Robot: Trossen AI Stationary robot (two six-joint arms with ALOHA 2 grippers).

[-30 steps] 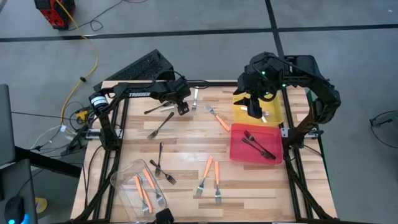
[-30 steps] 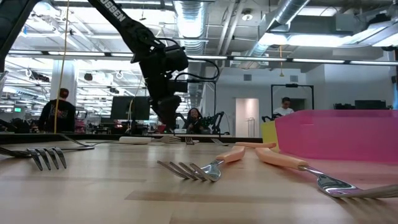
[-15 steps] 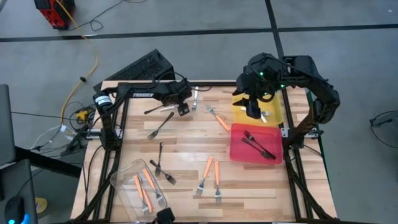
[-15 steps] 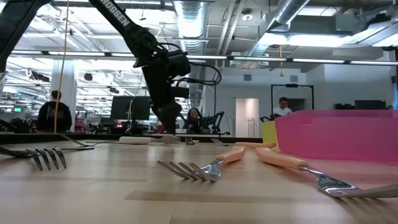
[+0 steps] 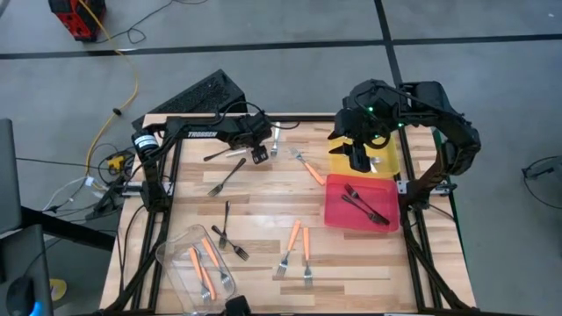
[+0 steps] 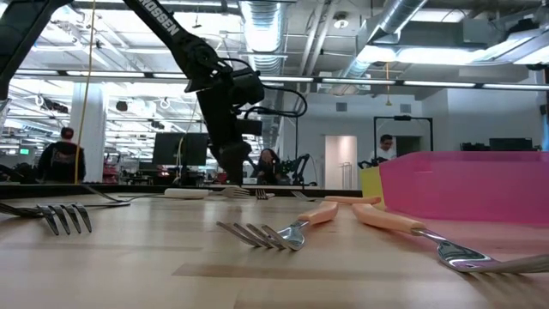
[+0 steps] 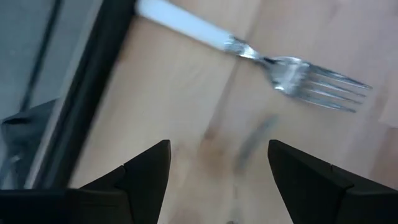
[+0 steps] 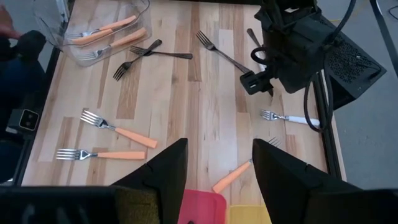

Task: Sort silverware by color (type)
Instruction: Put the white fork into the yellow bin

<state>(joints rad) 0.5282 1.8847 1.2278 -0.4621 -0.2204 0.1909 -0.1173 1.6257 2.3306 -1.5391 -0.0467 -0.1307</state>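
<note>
Fingers of the left gripper point(image 7: 217, 180) are standing apart over bare wood, holding nothing, with a white-handled fork point(image 7: 249, 50) lying just ahead of them; the high view is showing that gripper point(image 5: 257, 155) at the table's far edge. The right gripper point(image 8: 214, 180) is hanging open and empty over the yellow tray point(image 5: 386, 162), its wrist view revealing orange forks point(image 8: 118, 132) below and black forks point(image 8: 149, 53) near the clear tub point(image 8: 56, 25) beyond
</note>
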